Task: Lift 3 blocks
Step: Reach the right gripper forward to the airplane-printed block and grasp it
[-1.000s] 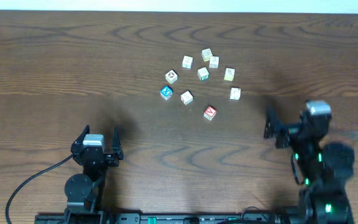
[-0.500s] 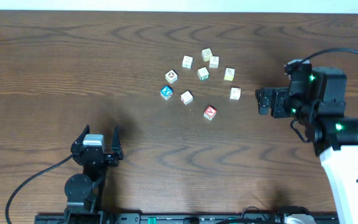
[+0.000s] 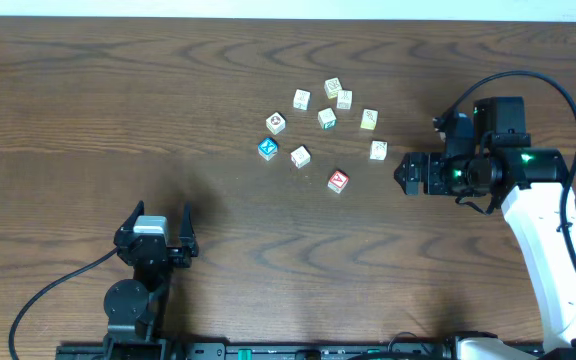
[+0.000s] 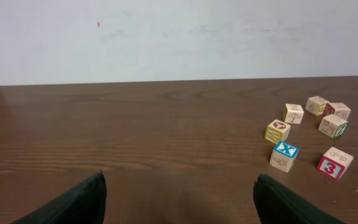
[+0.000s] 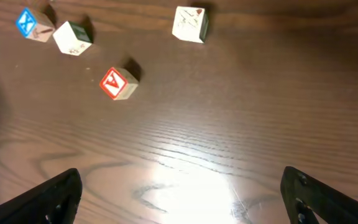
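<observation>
Right pincer wide, empty, hovering near red block. Left pincer wide too, parked. Risk imo: neighbours close, finger clips pale block, knocks it across table.

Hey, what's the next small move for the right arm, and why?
Probably ease the right hand forward and down over the small pale cube at the right edge of the cluster. The hand is open and empty, and that cube sits apart from the other cubes, ahead of it.
</observation>
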Motion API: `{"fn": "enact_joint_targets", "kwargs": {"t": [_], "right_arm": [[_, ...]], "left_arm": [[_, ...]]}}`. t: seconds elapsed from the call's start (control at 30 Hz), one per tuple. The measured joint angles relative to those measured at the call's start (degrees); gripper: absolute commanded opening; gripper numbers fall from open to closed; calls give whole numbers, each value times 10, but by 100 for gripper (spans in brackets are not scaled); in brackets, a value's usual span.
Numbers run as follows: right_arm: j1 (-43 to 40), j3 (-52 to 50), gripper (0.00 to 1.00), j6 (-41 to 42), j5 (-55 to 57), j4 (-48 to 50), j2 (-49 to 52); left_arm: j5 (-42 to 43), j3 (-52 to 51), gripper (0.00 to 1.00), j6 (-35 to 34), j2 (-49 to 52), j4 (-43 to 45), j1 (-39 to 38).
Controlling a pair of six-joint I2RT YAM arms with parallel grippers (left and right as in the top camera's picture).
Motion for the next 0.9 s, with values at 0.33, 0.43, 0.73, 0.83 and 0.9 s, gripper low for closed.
{"fn": "enact_joint_targets", "kwargs": {"t": [0.33, 0.43, 0.73, 0.83, 0.9], "right_arm": [[0, 0, 99, 23, -8, 92, 9], [0, 2, 99, 37, -4, 123, 47], [27, 20, 99, 55, 17, 193, 202], [58, 53, 99, 61, 45, 196, 232], [80, 83, 96, 64, 70, 195, 250]], "left_arm": [[0, 0, 76, 0, 0, 0, 0], [0, 0, 76, 0, 0, 0, 0], [0, 0, 76, 0, 0, 0, 0], [0, 0, 76, 0, 0, 0, 0], [0, 0, 76, 0, 0, 0, 0]]}}
